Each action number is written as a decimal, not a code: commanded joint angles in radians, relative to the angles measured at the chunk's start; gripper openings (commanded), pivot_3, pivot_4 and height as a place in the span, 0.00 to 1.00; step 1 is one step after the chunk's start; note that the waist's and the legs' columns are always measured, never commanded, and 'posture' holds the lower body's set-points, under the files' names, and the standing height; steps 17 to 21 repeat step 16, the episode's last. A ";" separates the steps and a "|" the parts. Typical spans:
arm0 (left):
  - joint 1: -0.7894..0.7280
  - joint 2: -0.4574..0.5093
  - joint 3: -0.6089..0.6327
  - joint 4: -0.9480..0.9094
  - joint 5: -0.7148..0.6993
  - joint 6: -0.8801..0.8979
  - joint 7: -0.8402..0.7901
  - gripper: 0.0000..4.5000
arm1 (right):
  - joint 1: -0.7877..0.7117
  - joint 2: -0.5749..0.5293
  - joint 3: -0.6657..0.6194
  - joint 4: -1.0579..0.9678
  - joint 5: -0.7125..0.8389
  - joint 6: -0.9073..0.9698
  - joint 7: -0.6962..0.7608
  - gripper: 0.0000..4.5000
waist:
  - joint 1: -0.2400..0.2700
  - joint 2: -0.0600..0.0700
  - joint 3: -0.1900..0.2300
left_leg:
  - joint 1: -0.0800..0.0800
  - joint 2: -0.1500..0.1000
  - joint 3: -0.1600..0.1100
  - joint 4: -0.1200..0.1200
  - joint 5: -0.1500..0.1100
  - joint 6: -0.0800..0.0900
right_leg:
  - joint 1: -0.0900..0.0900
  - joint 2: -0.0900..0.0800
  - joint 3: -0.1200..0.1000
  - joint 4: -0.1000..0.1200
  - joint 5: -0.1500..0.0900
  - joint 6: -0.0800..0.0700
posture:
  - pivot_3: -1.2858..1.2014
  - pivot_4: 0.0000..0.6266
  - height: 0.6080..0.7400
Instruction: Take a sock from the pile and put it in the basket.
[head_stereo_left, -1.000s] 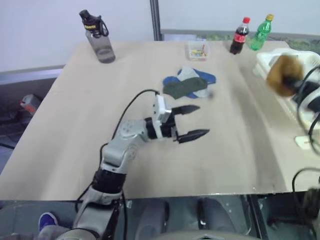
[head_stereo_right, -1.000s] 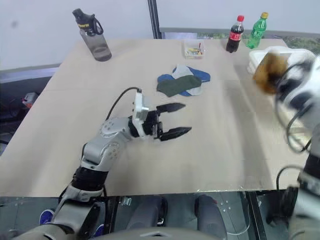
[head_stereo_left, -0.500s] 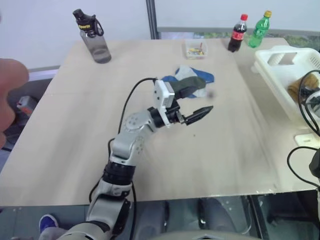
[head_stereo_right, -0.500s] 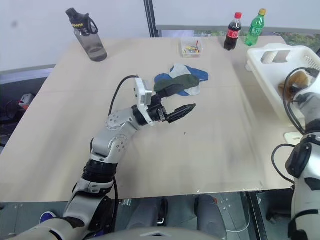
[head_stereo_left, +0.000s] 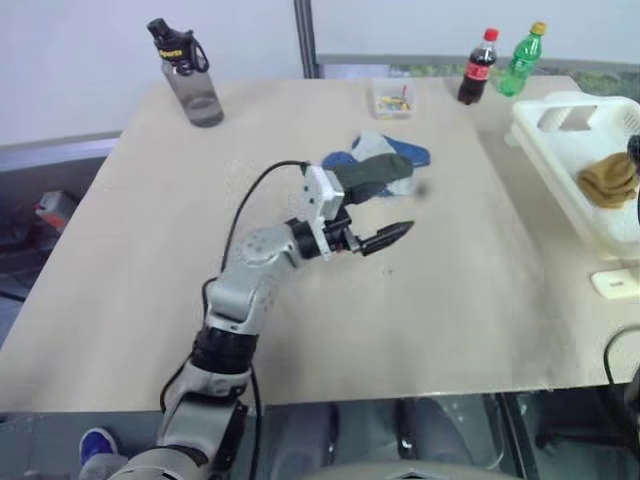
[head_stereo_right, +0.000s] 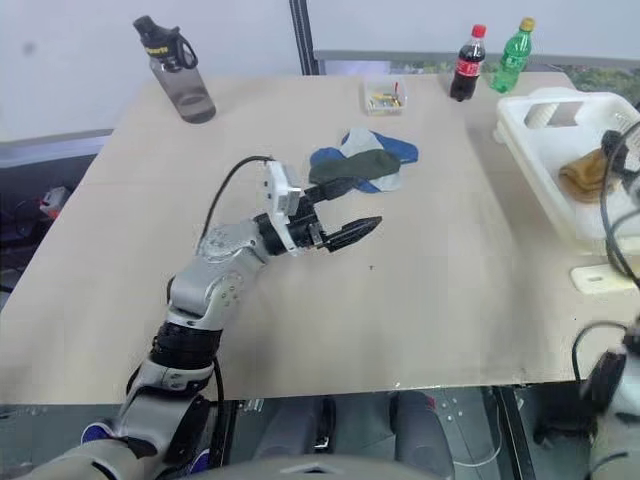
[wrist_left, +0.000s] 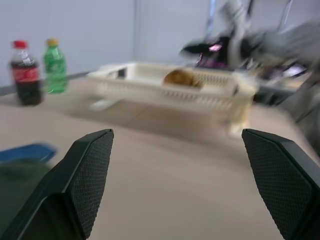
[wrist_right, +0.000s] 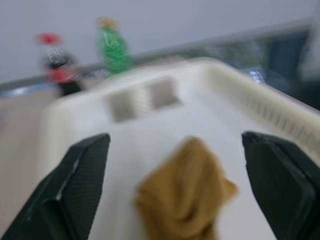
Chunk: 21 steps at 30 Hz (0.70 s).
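While above the basket (wrist_right: 165, 120), right pincer (wrist_right: 175, 187) wide apart; mustard sock (wrist_right: 182, 197) loose below.

A lab-like test room: a bare plywood table (head_stereo_left: 150, 270) against plain pale walls (head_stereo_left: 80, 60); cables below.

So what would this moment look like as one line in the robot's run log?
mustard yellow sock: lying in large white slotted plastic basket | right gripper: open above it | left gripper: open, near sock pile

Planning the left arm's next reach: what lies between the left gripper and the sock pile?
Nothing: left eye view shows left gripper's upper finger overlapping edge of pile.
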 joint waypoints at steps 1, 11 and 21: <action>0.038 0.073 0.030 -0.051 -0.005 0.000 -0.045 0.98 | 0.234 -0.015 0.040 -0.450 0.056 0.025 0.099 0.99 | -0.001 0.000 0.000 | 0.000 0.000 0.000 0.000 0.000 0.000 | 0.000 0.000 0.000 0.000 0.000 0.000 | 0.52 0.24 1.00; 0.197 0.340 0.185 -0.101 -0.087 0.094 -0.151 0.98 | 0.793 -0.005 0.087 -0.797 -0.066 -0.073 0.237 0.99 | -0.003 -0.001 0.001 | 0.004 0.005 0.000 0.007 0.000 0.000 | 0.004 0.001 0.000 0.002 -0.002 -0.001 | 0.52 0.24 1.00; 0.234 0.366 0.208 -0.122 -0.103 0.096 -0.158 0.98 | 0.806 0.009 0.092 -0.794 -0.069 -0.085 0.250 0.99 | -0.002 -0.002 0.001 | 0.007 0.006 0.000 0.007 0.000 0.000 | 0.007 0.002 0.000 0.002 -0.004 -0.002 | 0.52 0.24 1.00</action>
